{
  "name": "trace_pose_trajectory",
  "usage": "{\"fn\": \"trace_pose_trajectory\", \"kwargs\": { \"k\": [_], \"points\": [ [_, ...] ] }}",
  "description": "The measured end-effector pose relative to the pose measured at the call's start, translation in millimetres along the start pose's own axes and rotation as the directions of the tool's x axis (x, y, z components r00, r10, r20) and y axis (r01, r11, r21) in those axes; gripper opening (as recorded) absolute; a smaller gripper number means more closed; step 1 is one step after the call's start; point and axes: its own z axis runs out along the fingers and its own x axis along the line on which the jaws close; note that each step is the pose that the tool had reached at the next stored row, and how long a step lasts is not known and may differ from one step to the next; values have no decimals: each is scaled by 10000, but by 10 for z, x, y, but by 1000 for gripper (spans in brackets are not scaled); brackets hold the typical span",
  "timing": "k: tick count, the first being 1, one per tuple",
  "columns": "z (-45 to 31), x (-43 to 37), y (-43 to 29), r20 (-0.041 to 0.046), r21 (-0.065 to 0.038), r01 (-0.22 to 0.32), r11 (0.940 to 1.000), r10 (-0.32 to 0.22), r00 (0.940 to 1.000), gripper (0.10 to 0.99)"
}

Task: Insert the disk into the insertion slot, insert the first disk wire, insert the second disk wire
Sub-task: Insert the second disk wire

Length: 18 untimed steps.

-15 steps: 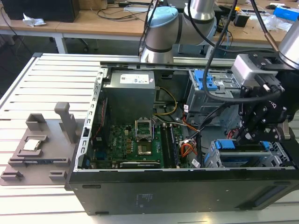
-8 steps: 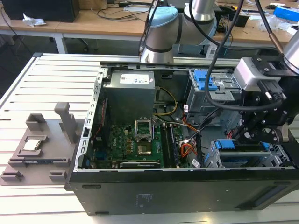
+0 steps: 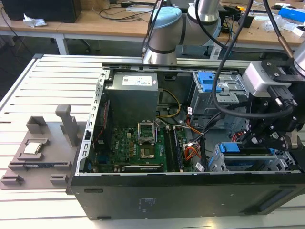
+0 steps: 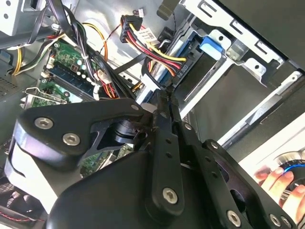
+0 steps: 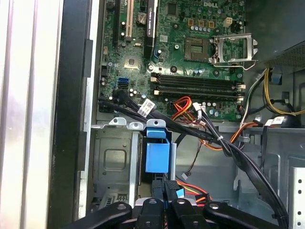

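Exterior view: the disk (image 3: pixel 248 158) with its blue bracket already sits in the insertion slot (image 3: pixel 224 164), at the open case's (image 3: pixel 143 195) near corner on that view's right. The gripper (image 3: pixel 259 138) hangs right over it, jaws looking pinched together on a dark plug, I think. Whether either wire is seated, can't tell; the arm blocks it.

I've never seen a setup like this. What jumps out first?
An open computer case lies on its side, its green motherboard exposed. The robot's black hand reaches in at the exterior view's right, just above a silver drive cage holding a blue-bracketed disk.
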Motion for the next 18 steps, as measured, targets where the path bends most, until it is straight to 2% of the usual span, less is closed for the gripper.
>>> {"fn": "trace_pose_trajectory", "kwargs": {
  "k": [14, 16, 18],
  "points": [
    [13, -21, -56, 74, -20, 3, 10000, -3, 10000, 145],
    [24, -19, -60, 84, -31, 1, 10000, -1, 10000, 145],
    [26, 16, -60, 101, -31, 5, 10000, -5, 9999, 145]
  ]
}}
